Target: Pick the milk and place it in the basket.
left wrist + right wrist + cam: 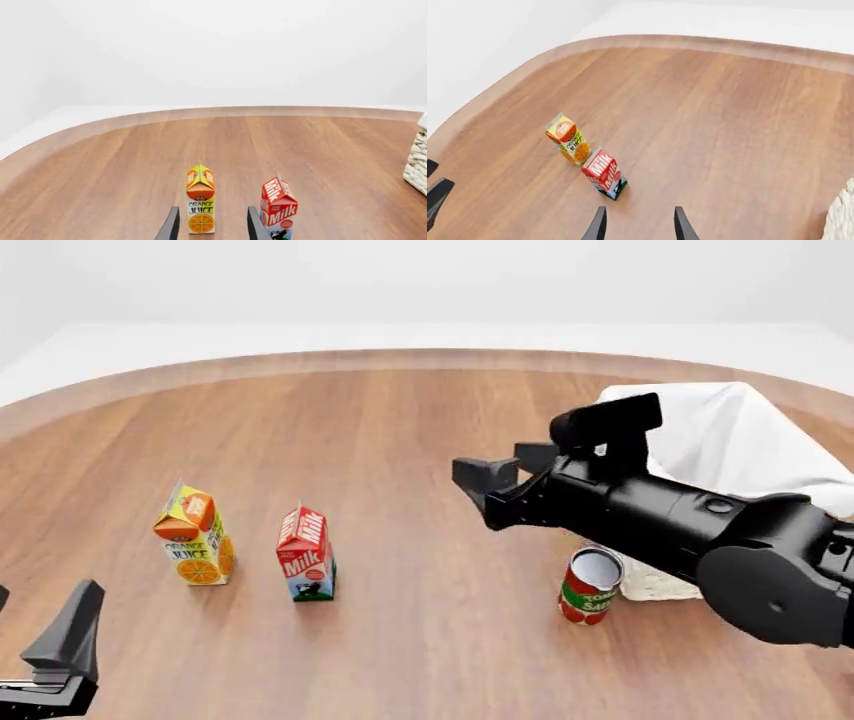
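The milk (pixel 306 555), a red-topped carton with a blue-and-white lower part, stands upright on the wooden table left of centre; it also shows in the left wrist view (pixel 279 207) and the right wrist view (pixel 604 175). The basket (pixel 721 430), white wicker with a cloth liner, sits at the right, partly hidden behind my right arm. My right gripper (pixel 507 468) is open and empty, held above the table between the milk and the basket. My left gripper (pixel 38 625) is open and empty, low at the near left, short of both cartons.
An orange-and-yellow juice carton (pixel 195 537) stands just left of the milk, in line with the left gripper's fingers (pixel 170 225). A red-and-green can (pixel 589 586) stands at the basket's near corner. The table's curved far edge (pixel 400 358) runs across the back.
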